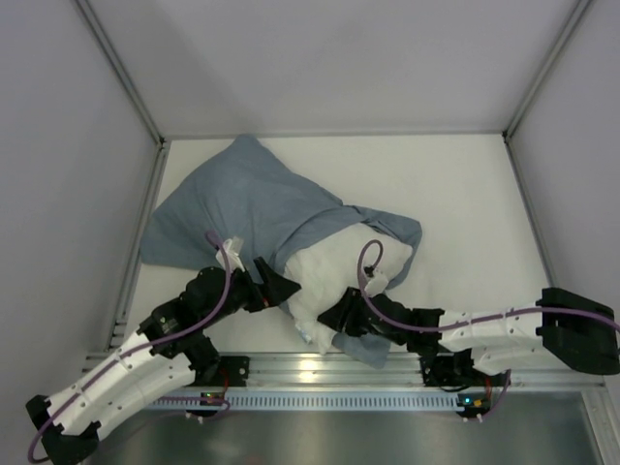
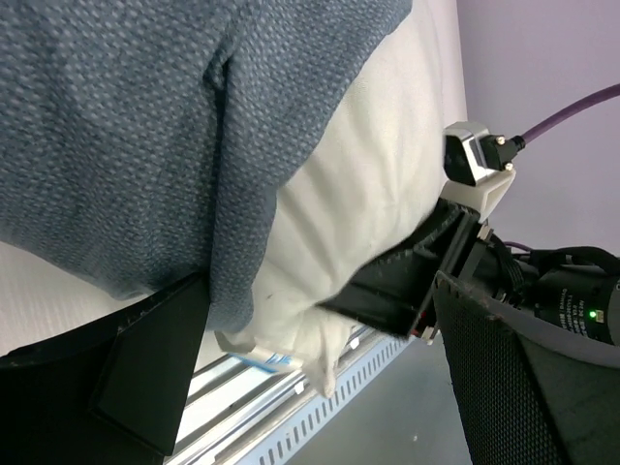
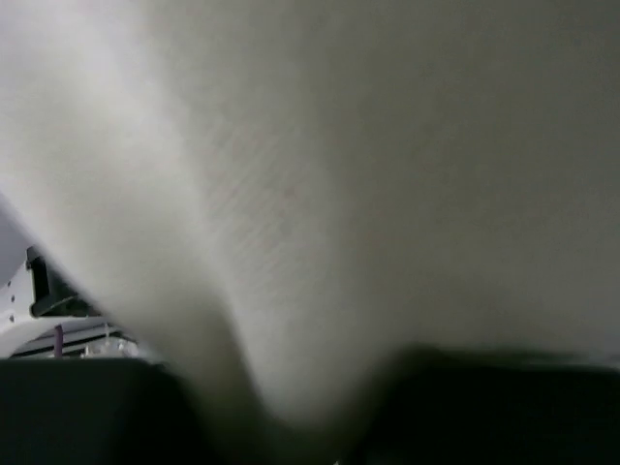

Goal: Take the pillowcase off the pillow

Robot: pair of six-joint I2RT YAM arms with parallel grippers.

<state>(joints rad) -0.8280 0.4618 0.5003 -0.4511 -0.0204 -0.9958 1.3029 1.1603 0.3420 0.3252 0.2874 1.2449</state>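
Count: 1 pillowcase, 1 pillow, 2 arms, 2 hands.

Pillowcase: lying crumpled across the upper left and centre of the top view on the white surface, plain grey-blue side showing. It is covering the far end of the pillow. One fold is wrapping around the pillow's right side, and a loose flap is showing at centre bottom under the right arm.

Pillow: the near end is sticking out of the pillowcase at centre frame, bare and white. 1 small blue label is hanging at its lower corner in the left wrist view.

Left hand: sitting at the pillow's left edge, where the cloth edge is meeting bare pillow. Its fingers are standing wide apart, with the pillowcase edge and the pillow between them. The lower-left finger is touching the pillowcase edge.

Right hand: pressing into the pillow's near edge, just right of the left hand. Its wrist view is filled with white pillow cloth funnelling down between two dark blurred fingers. The hand is reading as narrow, pinching pillow cloth.

Around: 1 metal rail is running along the bottom edge. 2 purple cables are looping over the wrists. The right arm is hiding part of the pillowcase flap.
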